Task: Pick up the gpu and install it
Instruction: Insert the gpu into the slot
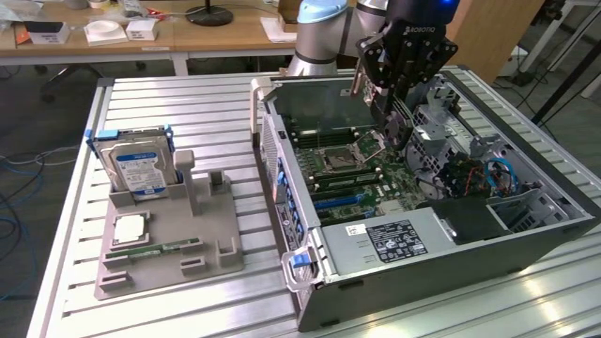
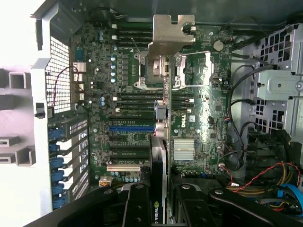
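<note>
Robotiq gripper (image 2: 162,209) around NVIDIA gpu (image 2: 159,161)

You are looking at a bright room with light coming from above, and it is making shiny white patches on the metal table (image 1: 552,294) near the exterior view's right. Inside the computer case (image 1: 281,183) the deep corners are sitting in soft shadow. In the wrist view the outer wall (image 2: 21,142) is glowing washed-out white, the silver bracket (image 2: 170,33) of the gpu (image 2: 159,161) is catching light, and the gripper (image 2: 163,204) is looking dark.
</note>
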Available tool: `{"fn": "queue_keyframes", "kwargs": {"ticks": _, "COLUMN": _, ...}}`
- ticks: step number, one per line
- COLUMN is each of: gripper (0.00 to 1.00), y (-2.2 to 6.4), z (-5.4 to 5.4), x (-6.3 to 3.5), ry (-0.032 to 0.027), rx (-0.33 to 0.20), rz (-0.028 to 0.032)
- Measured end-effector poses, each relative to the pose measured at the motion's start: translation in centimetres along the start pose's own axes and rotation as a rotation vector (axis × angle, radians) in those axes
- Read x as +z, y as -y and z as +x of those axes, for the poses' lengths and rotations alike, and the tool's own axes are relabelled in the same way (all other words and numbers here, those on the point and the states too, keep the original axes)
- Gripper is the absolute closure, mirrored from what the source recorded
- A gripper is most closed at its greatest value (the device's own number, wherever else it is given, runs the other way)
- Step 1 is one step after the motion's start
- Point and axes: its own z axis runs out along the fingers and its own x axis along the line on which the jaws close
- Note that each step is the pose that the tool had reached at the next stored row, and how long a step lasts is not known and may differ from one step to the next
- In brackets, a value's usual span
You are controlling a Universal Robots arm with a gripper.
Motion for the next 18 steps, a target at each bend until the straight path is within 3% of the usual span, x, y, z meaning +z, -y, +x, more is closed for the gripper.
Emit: {"fn": "queue_keyframes", "kwargs": {"ticks": 18, "gripper": 0.74, "y": 0.0, "z": 0.0, "x": 0.0, "ry": 0.0072, "rx": -0.173, "rz": -0.004}}
